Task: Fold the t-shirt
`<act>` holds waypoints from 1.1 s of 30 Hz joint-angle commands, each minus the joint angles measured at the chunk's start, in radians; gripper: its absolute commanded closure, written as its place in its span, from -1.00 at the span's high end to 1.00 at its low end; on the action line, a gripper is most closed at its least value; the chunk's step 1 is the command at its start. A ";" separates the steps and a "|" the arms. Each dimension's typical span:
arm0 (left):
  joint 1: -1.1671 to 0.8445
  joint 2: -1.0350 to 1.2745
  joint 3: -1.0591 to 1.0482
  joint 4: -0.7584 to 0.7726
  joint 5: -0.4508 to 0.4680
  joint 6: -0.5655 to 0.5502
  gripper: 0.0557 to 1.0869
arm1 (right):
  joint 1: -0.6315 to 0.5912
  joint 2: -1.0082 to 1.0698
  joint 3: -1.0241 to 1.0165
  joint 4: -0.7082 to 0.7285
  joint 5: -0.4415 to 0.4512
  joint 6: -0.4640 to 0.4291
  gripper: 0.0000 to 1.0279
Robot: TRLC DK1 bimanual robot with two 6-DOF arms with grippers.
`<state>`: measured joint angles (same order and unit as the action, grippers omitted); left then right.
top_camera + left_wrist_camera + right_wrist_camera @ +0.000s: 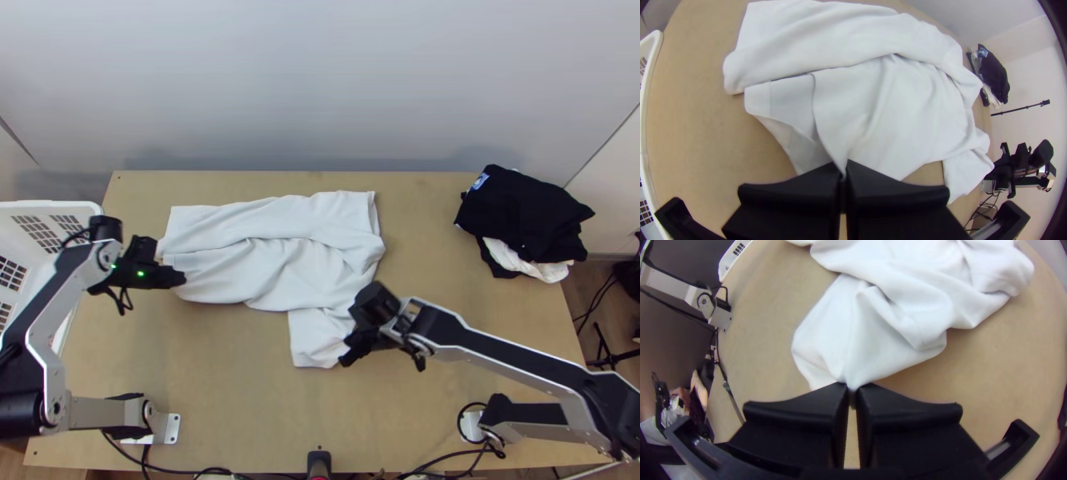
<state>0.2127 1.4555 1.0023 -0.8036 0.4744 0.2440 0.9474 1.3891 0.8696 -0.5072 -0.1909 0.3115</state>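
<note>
The white t-shirt [280,264] lies loosely folded and wrinkled across the table's middle, with one part jutting toward the near edge. At its left end is my left gripper [181,278]; in the left wrist view this gripper [843,175] is shut on an edge of the shirt [889,115]. My right gripper [346,358] is at the jutting part's near right side. In the right wrist view, the right gripper [851,391] is shut on a corner of the shirt [871,329], which is drawn to a point between the fingers.
A white basket [48,210] stands at the table's left edge. Black and white garments [520,216] are piled at the table's right back corner. Bare tabletop [240,384] lies on the near side of the shirt.
</note>
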 commanded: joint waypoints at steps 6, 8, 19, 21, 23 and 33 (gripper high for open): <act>0.071 -0.052 0.271 -0.218 -0.003 -0.046 -0.92 | -0.295 -0.111 0.310 -0.143 -0.028 -0.054 -0.94; 0.082 -0.014 0.331 -0.221 -0.002 -0.084 -0.82 | -0.346 -0.093 0.376 -0.137 -0.042 -0.060 -0.94; 0.082 0.224 0.641 -0.261 -0.002 -0.204 -0.74 | -0.510 0.080 0.509 -0.027 -0.059 -0.074 -0.94; 0.083 0.292 0.693 -0.263 -0.003 -0.213 -0.74 | -0.541 0.126 0.523 -0.001 -0.062 -0.078 -0.94; 0.083 0.361 0.748 -0.266 -0.003 -0.230 -0.74 | -0.564 0.176 0.545 0.022 -0.062 -0.080 -0.94; 0.057 0.683 1.006 -0.269 -0.017 -0.296 -0.74 | -0.596 0.413 0.635 0.150 -0.061 -0.078 -0.95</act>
<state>0.2882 1.9408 1.8534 -1.0687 0.4690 -0.0128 0.3725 1.6596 1.4540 -0.4274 -0.2512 0.2340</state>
